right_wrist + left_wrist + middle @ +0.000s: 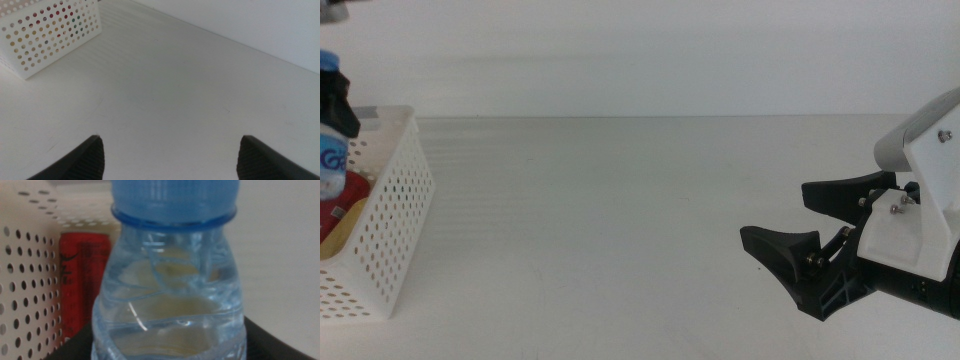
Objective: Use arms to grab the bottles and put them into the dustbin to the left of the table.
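Middle view: with left gripper (340,105) clamped on water bottle (330,150) over dustbin (390,210), beside red can (82,285), better to lower inside before releasing; right gripper (820,245) apart, waiting over table (620,200).

Clear glossy plastic water bottle (170,295); matte perforated white plastic dustbin (390,240); matte table (620,220).

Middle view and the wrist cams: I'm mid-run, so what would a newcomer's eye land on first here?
First, the blue-capped water bottle filling the left wrist view, held by the left pincer over the white perforated dustbin at the table's left edge. Inside the dustbin, the red soda can shows behind the bottle. Then the right pincer, jaws wide open and empty, high over the bare table on the right.
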`<act>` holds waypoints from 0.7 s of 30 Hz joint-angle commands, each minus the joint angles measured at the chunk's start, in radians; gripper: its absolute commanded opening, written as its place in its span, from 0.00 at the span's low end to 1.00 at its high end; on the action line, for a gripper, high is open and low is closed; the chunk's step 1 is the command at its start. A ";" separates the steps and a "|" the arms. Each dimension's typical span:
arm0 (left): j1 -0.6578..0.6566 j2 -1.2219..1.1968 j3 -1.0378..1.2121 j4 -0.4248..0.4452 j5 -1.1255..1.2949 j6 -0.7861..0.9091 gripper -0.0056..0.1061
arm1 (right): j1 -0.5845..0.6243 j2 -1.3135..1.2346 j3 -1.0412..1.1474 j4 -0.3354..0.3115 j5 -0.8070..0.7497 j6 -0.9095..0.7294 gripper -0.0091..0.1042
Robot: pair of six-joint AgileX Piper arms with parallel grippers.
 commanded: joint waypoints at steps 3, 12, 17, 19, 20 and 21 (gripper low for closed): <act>0.000 0.002 -0.045 0.046 0.005 0.002 0.01 | 0.004 -0.012 -0.029 -0.006 -0.067 -0.010 0.76; 0.000 0.081 -0.042 0.162 0.024 0.002 0.01 | 0.004 -0.012 -0.029 -0.006 -0.067 -0.010 0.76; 0.000 0.118 -0.040 0.176 0.011 0.002 0.12 | 0.004 -0.012 -0.029 -0.006 -0.067 -0.010 0.76; -0.001 0.125 -0.040 0.174 -0.001 0.002 0.22 | 0.004 -0.012 -0.029 -0.006 -0.067 -0.010 0.76; -0.001 0.128 -0.040 0.172 -0.014 0.002 0.28 | 0.004 -0.012 -0.029 -0.006 -0.067 -0.010 0.76; -0.001 0.128 -0.040 0.172 -0.027 0.002 0.35 | 0.004 -0.012 -0.029 -0.006 -0.067 -0.010 0.76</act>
